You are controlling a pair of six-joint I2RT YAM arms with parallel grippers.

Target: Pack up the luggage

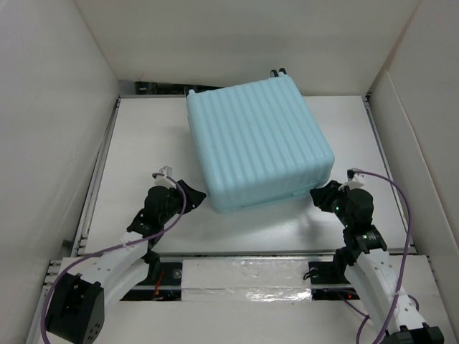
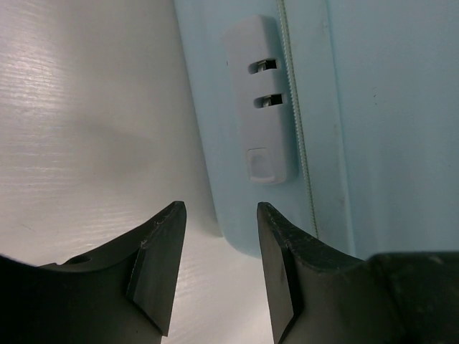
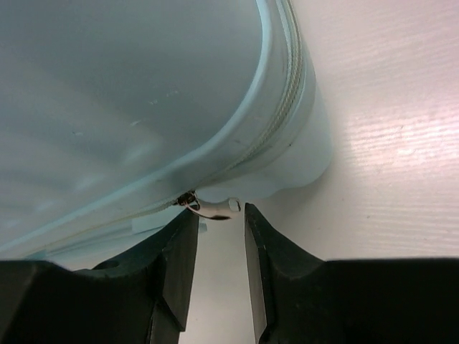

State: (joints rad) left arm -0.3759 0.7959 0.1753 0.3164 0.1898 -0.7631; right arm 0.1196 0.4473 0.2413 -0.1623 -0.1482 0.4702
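Left wrist: luggage (image 2: 387, 129) lock panel (image 2: 259, 100); left fingers (image 2: 154, 265) parted, empty. Right wrist: zipper pull (image 3: 211, 208) at parted right fingers (image 3: 179, 258).

Luggage (image 1: 258, 147): far wheels (image 1: 278, 72) mostly hidden behind shell; zipper pull (image 3: 209, 208) blurred, right claw (image 3: 219, 215) contact unclear.

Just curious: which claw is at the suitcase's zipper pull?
The right gripper: the metal zipper pull sits right at its fingertips. The left gripper faces the pale lock plate instead.
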